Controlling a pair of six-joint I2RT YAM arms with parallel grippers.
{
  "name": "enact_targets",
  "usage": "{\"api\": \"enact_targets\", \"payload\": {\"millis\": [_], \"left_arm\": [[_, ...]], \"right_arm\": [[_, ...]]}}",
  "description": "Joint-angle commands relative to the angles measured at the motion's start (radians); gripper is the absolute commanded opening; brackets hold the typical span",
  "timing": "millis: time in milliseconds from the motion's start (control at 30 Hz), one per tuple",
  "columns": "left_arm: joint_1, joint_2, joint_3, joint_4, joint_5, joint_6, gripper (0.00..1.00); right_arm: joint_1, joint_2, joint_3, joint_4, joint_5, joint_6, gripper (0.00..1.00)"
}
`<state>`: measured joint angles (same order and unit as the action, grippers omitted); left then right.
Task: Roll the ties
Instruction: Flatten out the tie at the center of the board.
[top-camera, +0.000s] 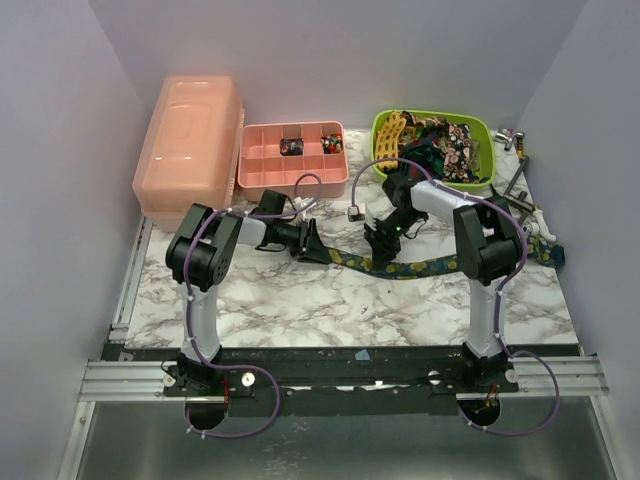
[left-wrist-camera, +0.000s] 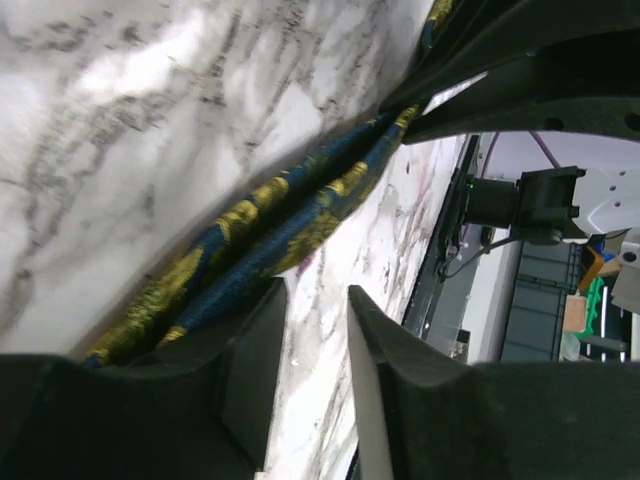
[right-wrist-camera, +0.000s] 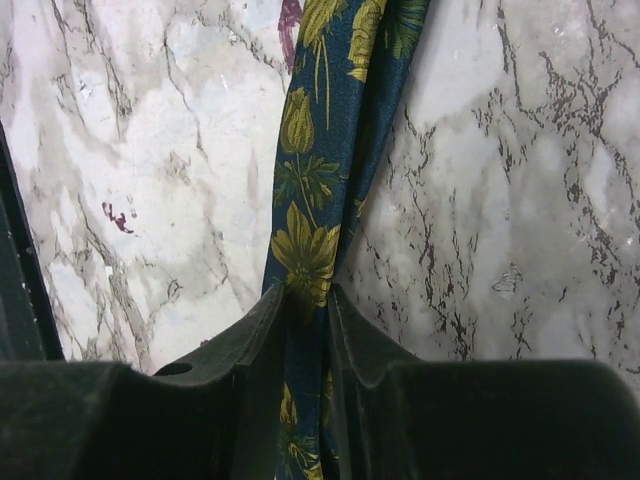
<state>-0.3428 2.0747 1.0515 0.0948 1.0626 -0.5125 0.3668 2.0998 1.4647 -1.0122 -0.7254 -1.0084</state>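
Observation:
A dark navy tie (top-camera: 440, 267) with yellow flowers lies stretched across the marble table, running from the middle to the right edge. My right gripper (top-camera: 383, 243) is down on its left part. In the right wrist view the fingers (right-wrist-camera: 262, 330) press the folded tie (right-wrist-camera: 320, 150) from both sides, so the right gripper (right-wrist-camera: 308, 292) is shut on it. My left gripper (top-camera: 318, 247) hovers at the tie's left end. Its jaws are open (left-wrist-camera: 317, 292) with only marble between them, and the tie (left-wrist-camera: 270, 215) passes just outside one finger. More ties (top-camera: 440, 140) fill the green basket.
The green basket (top-camera: 482, 128) stands at the back right. A pink compartment tray (top-camera: 262, 178) and a pink lidded box (top-camera: 190, 145) stand at the back left. Metal tools (top-camera: 520, 185) lie along the right edge. The arm bases sit on the rail at the near edge.

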Motion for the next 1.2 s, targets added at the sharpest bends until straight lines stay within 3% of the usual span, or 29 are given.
{"api": "enact_targets", "payload": {"millis": [0,100,167,233,333,433,600,867,1167], "left_arm": [[-0.01,-0.144,-0.054,-0.021,-0.032,0.087,0.43],[0.006,-0.282,-0.112,0.025,-0.096,0.065,0.49],[0.028,-0.343,-0.134,0.032,-0.16,0.042,0.5],[0.039,-0.405,-0.134,-0.021,-0.244,0.081,0.53],[0.035,-0.493,-0.118,-0.138,-0.345,0.219,0.64],[0.036,-0.526,-0.117,-0.23,-0.438,0.266,0.75],[0.042,-0.47,-0.124,-0.241,-0.484,0.204,0.74],[0.044,-0.332,-0.046,-0.186,-0.424,0.215,0.67],[0.055,-0.262,-0.022,-0.259,-0.387,0.205,0.42]], "right_arm": [[0.007,0.064,-0.04,0.012,0.135,0.008,0.28],[0.008,0.044,0.003,0.033,0.155,0.039,0.37],[0.008,0.029,0.034,0.044,0.162,0.057,0.52],[0.008,0.017,0.071,0.039,0.161,0.068,0.63],[0.008,-0.021,0.102,0.023,0.163,0.076,0.76],[0.009,-0.08,0.074,0.017,0.171,0.07,0.89],[0.012,-0.169,-0.055,0.067,0.229,0.098,0.86],[0.035,-0.209,-0.233,0.243,0.359,0.129,0.89],[0.035,-0.131,-0.211,0.297,0.437,0.021,0.75]]}}
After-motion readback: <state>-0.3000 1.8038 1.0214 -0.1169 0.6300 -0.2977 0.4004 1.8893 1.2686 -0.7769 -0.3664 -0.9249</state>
